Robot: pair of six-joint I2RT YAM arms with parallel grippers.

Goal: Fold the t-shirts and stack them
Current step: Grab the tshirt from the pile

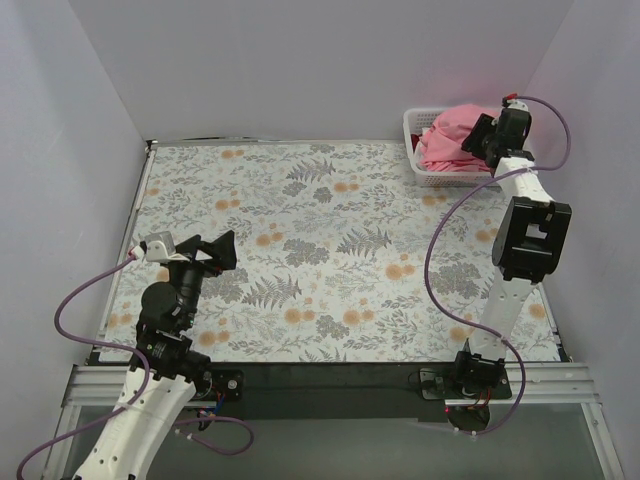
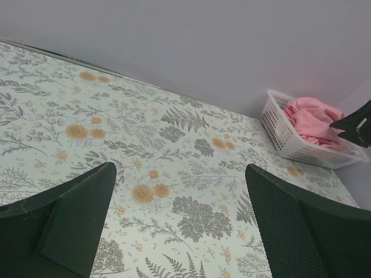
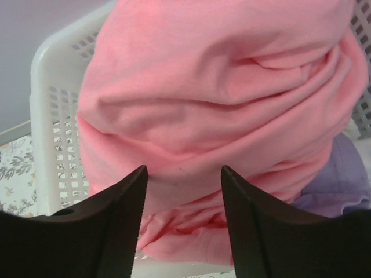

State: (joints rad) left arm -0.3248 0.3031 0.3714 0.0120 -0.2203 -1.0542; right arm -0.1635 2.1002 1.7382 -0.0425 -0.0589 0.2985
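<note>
A salmon pink t-shirt lies bunched in the white lattice basket at the far right of the table; it also shows in the right wrist view and the left wrist view. A lavender t-shirt peeks out under it at the right. My right gripper is open, hovering just above the pink shirt, not holding anything; from above it sits over the basket. My left gripper is open and empty above the tablecloth at the near left.
The floral grey and orange tablecloth covers the table. Lilac walls close the back and both sides. The basket stands against the right wall at the back. Purple cables trail from both arms.
</note>
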